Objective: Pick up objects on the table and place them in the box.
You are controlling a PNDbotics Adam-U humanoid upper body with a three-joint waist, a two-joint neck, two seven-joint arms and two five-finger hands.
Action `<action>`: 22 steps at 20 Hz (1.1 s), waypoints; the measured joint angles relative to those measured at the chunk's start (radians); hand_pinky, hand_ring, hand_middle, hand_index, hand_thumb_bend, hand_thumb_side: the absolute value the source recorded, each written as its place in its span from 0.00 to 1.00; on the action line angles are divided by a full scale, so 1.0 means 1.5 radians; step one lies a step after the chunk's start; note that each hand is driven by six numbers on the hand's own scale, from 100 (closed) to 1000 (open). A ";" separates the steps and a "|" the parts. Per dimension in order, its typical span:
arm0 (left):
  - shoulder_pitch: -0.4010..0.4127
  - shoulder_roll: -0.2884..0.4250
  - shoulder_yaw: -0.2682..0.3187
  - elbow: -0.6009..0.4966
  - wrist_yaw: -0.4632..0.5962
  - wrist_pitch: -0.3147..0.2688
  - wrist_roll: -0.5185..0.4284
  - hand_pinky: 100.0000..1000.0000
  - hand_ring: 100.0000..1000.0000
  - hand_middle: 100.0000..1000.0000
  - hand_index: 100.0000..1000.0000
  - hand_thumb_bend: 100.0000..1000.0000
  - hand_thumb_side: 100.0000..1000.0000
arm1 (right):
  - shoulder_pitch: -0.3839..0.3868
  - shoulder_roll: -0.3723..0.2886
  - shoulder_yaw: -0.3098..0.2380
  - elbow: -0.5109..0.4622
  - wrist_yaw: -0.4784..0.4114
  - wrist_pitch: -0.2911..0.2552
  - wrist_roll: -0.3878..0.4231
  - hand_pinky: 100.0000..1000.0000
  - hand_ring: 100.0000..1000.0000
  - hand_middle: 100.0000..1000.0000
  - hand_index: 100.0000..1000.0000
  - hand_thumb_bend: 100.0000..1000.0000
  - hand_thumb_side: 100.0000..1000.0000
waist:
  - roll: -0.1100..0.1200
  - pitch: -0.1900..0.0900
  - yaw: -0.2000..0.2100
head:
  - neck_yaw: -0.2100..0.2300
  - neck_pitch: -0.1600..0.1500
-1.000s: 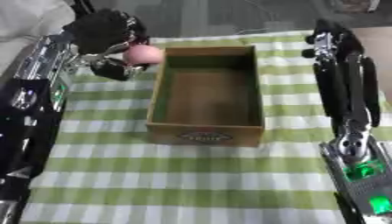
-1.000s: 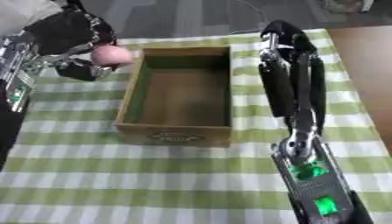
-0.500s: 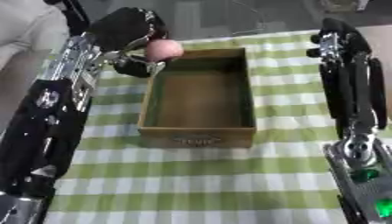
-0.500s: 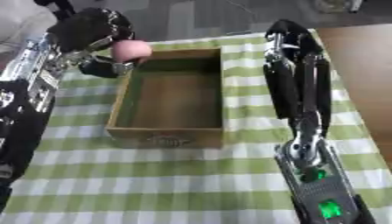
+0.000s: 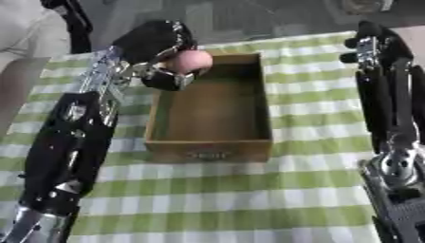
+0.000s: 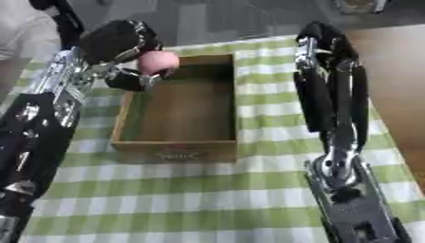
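Your left robot hand (image 5: 158, 50) has its fingers curled round a pink ball (image 5: 189, 61), holding it above the far left corner of the wooden box (image 5: 211, 144), right over the box's left wall and far rim. The box sits on the green-and-white checked cloth (image 5: 232, 194) covering the counter, its long sides running away from you, and its inside shows only bare floor. Your left forearm runs along the box's left side, just beside its wall. Your right arm stretches along the right, well apart from the box, with a strip of cloth between them. The right robot hand (image 6: 319, 38) is empty, but you cannot tell how it holds its fingers at the far edge.
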 measured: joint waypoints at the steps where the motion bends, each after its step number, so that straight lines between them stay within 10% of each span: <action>1: 0.000 -0.003 0.002 0.005 0.000 0.000 -0.004 0.02 0.25 0.23 0.45 0.00 0.30 | 0.000 0.000 0.000 0.000 0.000 0.000 0.000 0.86 0.64 0.64 0.84 0.00 0.93 | 0.000 0.001 -0.001 | 0.000 0.000; 20: 0.012 -0.023 0.004 0.066 0.011 -0.038 -0.128 0.44 0.64 0.61 0.87 0.00 0.48 | 0.000 0.000 0.000 0.000 -0.001 -0.004 -0.004 0.86 0.64 0.64 0.84 0.00 0.94 | 0.004 0.004 -0.006 | 0.004 0.000; 22: 0.013 -0.024 0.006 0.066 0.014 -0.042 -0.141 0.52 0.71 0.71 0.98 0.19 0.58 | 0.000 0.000 0.000 0.000 -0.001 -0.004 -0.005 0.86 0.64 0.64 0.84 0.00 0.94 | 0.004 0.004 -0.005 | 0.004 0.000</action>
